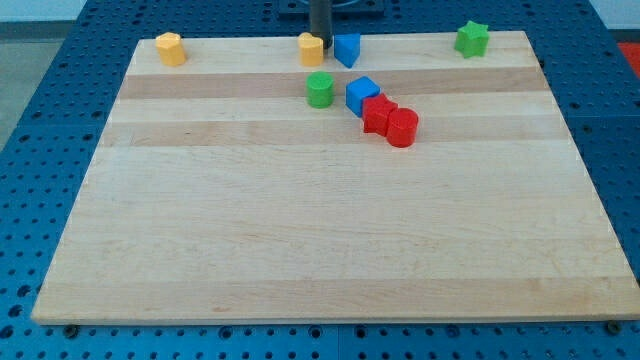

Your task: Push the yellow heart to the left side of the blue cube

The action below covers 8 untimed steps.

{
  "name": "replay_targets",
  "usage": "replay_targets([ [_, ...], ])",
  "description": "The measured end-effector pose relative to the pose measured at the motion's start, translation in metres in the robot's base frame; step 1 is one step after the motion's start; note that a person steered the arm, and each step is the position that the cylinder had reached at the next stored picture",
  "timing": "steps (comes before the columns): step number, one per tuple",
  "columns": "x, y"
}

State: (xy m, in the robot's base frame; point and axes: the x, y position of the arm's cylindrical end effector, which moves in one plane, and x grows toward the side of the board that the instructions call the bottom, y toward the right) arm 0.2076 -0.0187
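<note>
The arm carries no pincer, so there is nothing spread, pressed together or pinching; it ends in a plain rod. My tip (320, 37) stands at the top edge of the wooden board (300, 240), in the narrow gap between two blocks. Whether the tip touches either block cannot be told from this view.

Just to the view's left of the tip lies a yellow block (311, 48), which I judge to be the yellow heart, though its shape is not clear. Just to the view's right of the tip sits a blue block (346, 49). These two blocks are clearly apart.

Below them, a green cylinder (319, 89) stands near a second blue block (362, 95), the more cube-like of the two. This one touches a red block (379, 114), with a red cylinder (402, 128) beside it.

Another yellow block (170, 48) lies at the top left corner, and a green star (472, 39) at the top right.

Judgement: the heart is already on the left of the nearer blue block. If the lower blue block is meant, the heart must travel down the view, and the green cylinder occupies that place.
</note>
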Motion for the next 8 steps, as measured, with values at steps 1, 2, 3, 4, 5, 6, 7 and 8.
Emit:
replay_targets([
  [1, 0.0, -0.002],
  [2, 0.005, -0.014],
  [3, 0.027, -0.016],
  [4, 0.036, -0.019],
  [5, 0.015, -0.034],
  [6, -0.011, -0.049],
  [7, -0.001, -0.061],
  [8, 0.01, -0.068],
])
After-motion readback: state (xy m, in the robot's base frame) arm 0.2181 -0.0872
